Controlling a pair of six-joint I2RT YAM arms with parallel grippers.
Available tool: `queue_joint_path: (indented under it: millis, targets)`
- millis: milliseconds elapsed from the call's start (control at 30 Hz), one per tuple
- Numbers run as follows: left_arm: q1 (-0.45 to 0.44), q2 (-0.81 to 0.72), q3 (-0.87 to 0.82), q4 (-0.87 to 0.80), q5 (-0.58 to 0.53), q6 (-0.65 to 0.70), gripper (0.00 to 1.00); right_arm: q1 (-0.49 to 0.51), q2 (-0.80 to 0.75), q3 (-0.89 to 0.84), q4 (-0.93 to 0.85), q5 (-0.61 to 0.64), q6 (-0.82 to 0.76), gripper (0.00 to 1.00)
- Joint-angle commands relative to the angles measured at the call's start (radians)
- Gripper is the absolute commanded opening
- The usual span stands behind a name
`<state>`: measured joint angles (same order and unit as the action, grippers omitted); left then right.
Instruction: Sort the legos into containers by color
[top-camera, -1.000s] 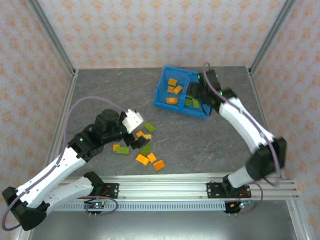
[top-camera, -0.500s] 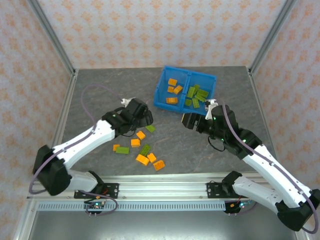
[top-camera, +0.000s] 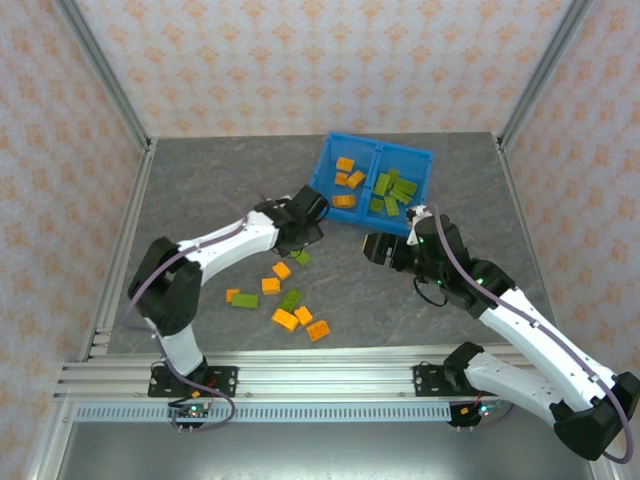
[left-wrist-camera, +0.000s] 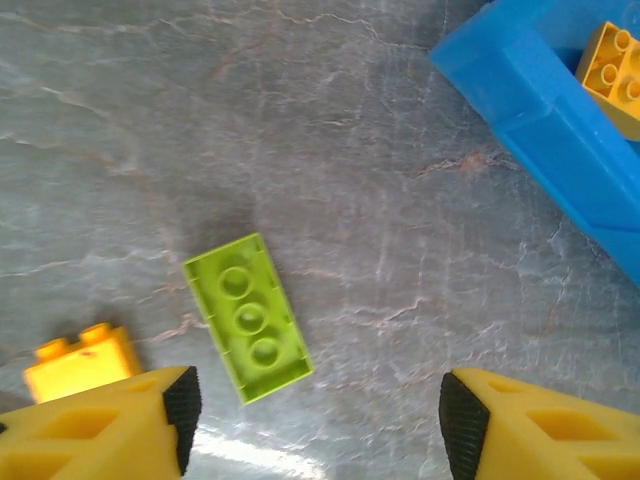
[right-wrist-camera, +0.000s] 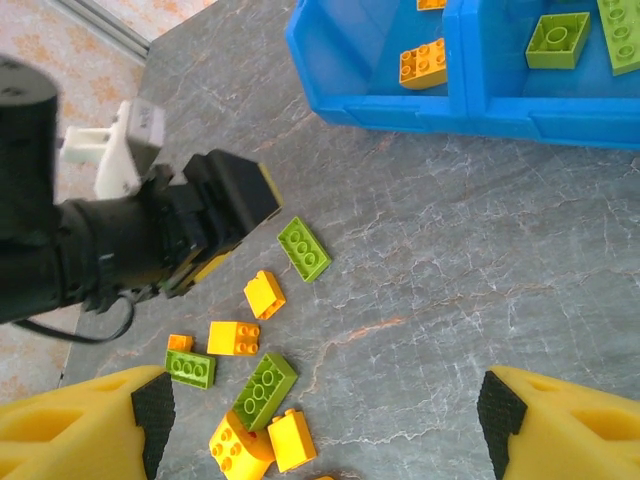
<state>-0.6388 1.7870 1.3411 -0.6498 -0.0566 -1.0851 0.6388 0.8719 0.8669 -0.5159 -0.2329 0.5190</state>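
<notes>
The left gripper (left-wrist-camera: 318, 415) hangs open and empty over a green brick (left-wrist-camera: 248, 317). The brick lies flat on the gray, marbled table (left-wrist-camera: 400, 200), hollow underside up. In the left wrist view its long side slants from upper left to lower right. The shiny blue bin (left-wrist-camera: 540, 120) is near. The right gripper (right-wrist-camera: 327, 415) is open and empty too.

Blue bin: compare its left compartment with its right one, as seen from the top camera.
Colour: the left compartment holds only orange bricks; the right compartment holds only green bricks.
Count: the left compartment has four bricks, the right compartment more.
Spread: the left compartment's bricks lie mostly apart; the right compartment's are crowded together.
Both are oblong halves of one blue bin, split by a middle wall.
</notes>
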Motion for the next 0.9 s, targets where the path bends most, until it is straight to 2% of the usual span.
queue_joint_path:
  millis: [0,67,167,367,533,633,700,767,867]
  targets:
    - [0.01,0.078,0.074,-0.127,-0.022,-0.052,0.61,0.004,-0.025,-0.008,-0.032,0.024,-0.008,0.81]
    - [0.01,0.107,0.082,-0.153,-0.03,-0.079,0.58,0.004,-0.038,-0.007,-0.055,0.039,-0.006,0.81]
    - [0.008,0.117,0.043,-0.139,-0.026,-0.115,0.59,0.004,-0.058,-0.006,-0.079,0.053,-0.005,0.81]
    - [0.01,0.214,0.02,-0.028,-0.009,-0.043,0.61,0.004,-0.064,-0.016,-0.08,0.057,0.005,0.82]
    - [0.011,0.249,0.023,-0.038,-0.014,-0.037,0.6,0.004,-0.065,-0.014,-0.089,0.05,0.014,0.82]
    - [0.01,0.262,0.003,-0.032,0.008,-0.042,0.5,0.004,-0.07,-0.012,-0.089,0.054,0.021,0.82]
    - [0.01,0.261,-0.017,-0.018,0.023,-0.043,0.38,0.004,-0.068,-0.012,-0.085,0.052,0.029,0.82]
    - [0.01,0.245,-0.024,-0.011,0.032,-0.03,0.32,0.004,-0.068,-0.009,-0.085,0.045,0.031,0.82]
    - [0.002,0.195,-0.008,-0.022,0.027,0.015,0.29,0.005,-0.073,-0.006,-0.09,0.035,0.031,0.82]
